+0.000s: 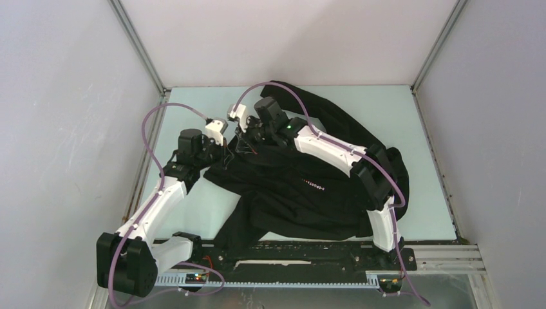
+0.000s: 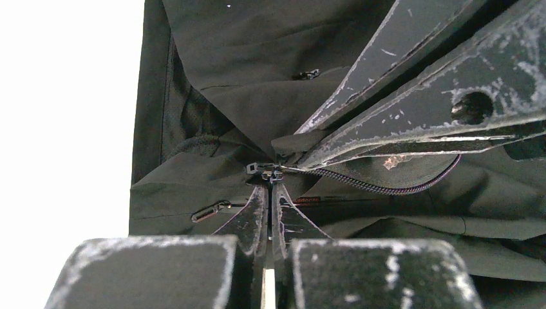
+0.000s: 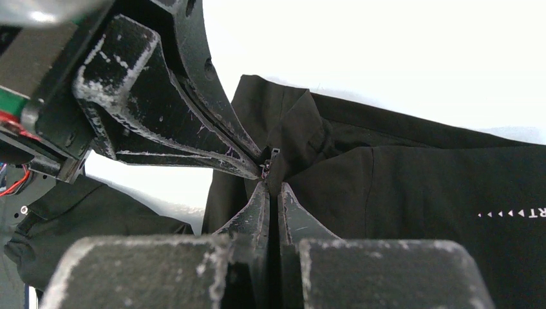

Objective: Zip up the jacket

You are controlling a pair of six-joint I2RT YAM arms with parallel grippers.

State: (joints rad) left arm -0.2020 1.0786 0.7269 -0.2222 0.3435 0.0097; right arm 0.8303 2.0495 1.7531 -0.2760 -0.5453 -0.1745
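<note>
The jaws of the left gripper (image 2: 270,185) pinch shut on the zipper slider (image 2: 264,170) at their tips. Tip to tip with them, the jaws of the right gripper (image 3: 273,187) clamp fabric of the jacket (image 1: 302,207), which spreads beyond across the table (image 1: 380,103).

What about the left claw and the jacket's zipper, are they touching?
Touching. The left wrist view shows the left gripper closed, its tips meeting the metal zipper slider on the jacket, with no gap between them.
</note>
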